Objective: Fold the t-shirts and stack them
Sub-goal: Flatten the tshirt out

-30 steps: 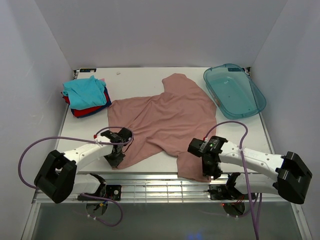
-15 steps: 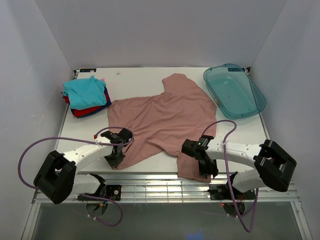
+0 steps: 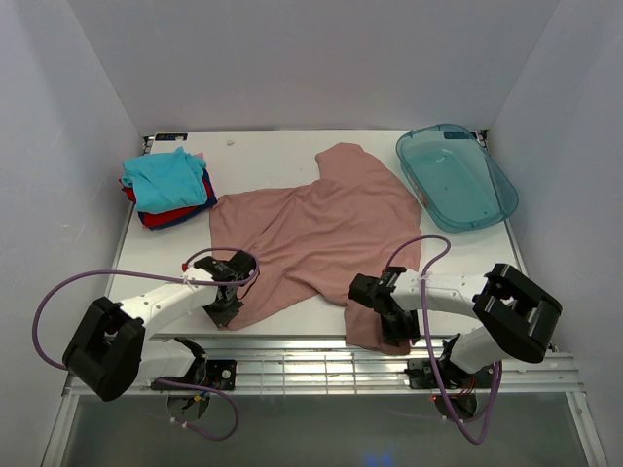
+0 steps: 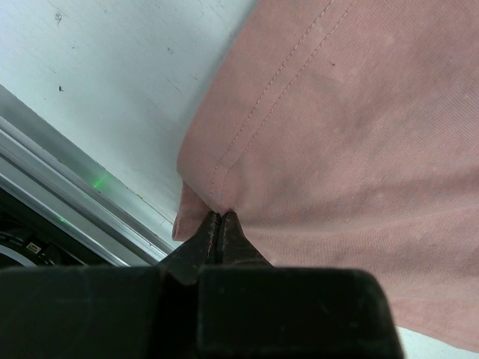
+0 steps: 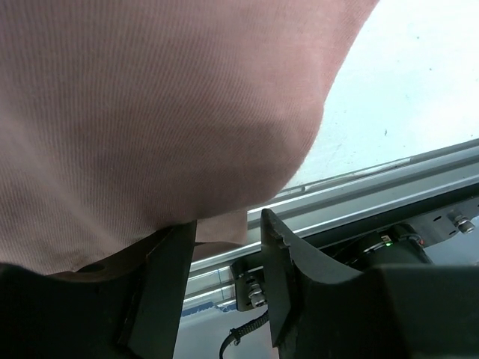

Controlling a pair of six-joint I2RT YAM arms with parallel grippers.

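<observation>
Since my left gripper [image 4: 218,224] is clamped on the big dusty-pink cloth t-shirt [image 3: 321,229], I want my right gripper [image 5: 227,224], jaws apart, deeper over its hem first.

Pink t-shirt [image 5: 150,112] droops over the table [image 5: 397,82] edge — right tool [image 5: 227,228] parted at its hem.

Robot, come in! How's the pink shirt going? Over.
Left hand shut on pink shirt hem. Right hand open at its edge. Tray, stack aside.

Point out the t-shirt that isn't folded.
The dusty-pink t-shirt, spread out across the table; the others lie folded in a stack at the far left.
</observation>
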